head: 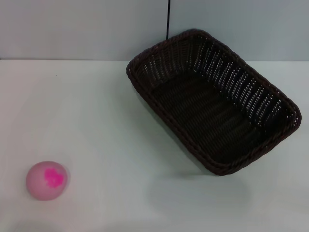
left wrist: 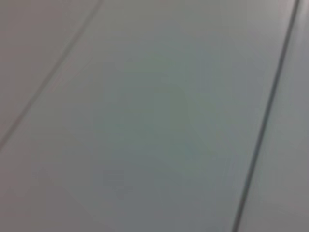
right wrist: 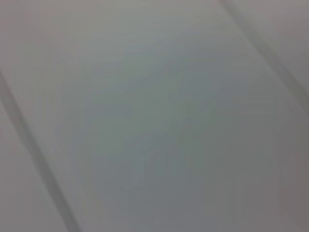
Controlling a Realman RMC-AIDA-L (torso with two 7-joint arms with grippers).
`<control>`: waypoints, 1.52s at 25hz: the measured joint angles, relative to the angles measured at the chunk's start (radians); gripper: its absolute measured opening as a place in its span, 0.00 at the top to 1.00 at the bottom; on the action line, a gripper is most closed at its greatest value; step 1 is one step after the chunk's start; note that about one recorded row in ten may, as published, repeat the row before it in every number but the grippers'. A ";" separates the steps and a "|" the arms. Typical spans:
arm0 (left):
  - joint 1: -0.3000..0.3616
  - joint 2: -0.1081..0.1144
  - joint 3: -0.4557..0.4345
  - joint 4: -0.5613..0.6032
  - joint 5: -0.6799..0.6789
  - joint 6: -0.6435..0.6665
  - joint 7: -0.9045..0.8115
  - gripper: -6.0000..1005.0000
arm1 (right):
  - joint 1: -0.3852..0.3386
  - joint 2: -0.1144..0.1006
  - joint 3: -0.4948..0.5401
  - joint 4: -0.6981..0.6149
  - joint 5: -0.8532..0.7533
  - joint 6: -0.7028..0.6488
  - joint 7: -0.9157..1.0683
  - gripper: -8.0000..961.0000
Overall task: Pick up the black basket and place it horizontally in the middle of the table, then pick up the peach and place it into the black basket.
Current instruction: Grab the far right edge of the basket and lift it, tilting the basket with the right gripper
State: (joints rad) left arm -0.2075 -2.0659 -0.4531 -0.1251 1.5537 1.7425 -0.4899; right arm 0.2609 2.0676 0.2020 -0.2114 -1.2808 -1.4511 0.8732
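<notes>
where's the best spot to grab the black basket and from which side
Probably the braided rim of the black basket, on the long near wall, coming from above with one finger inside and one outside. It sits open side up, skewed on the table, and is empty, so the rim is exposed.

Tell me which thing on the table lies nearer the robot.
The peach, at the near left; the black basket sits farther back, on the right.

Right wrist view: plain grey surface (right wrist: 154, 116) only — two faint darker bands (right wrist: 34, 159) run diagonally across it.
</notes>
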 joint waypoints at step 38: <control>0.005 0.000 0.208 0.088 0.000 0.050 -0.036 0.15 | 0.355 -0.268 -0.738 -0.858 -0.967 -0.471 1.217 0.31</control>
State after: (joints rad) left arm -0.2027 -2.0659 -0.2454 -0.0371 1.5539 1.7926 -0.5262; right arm 0.6155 1.7996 -0.5362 -1.0696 -2.2483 -1.9216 2.0906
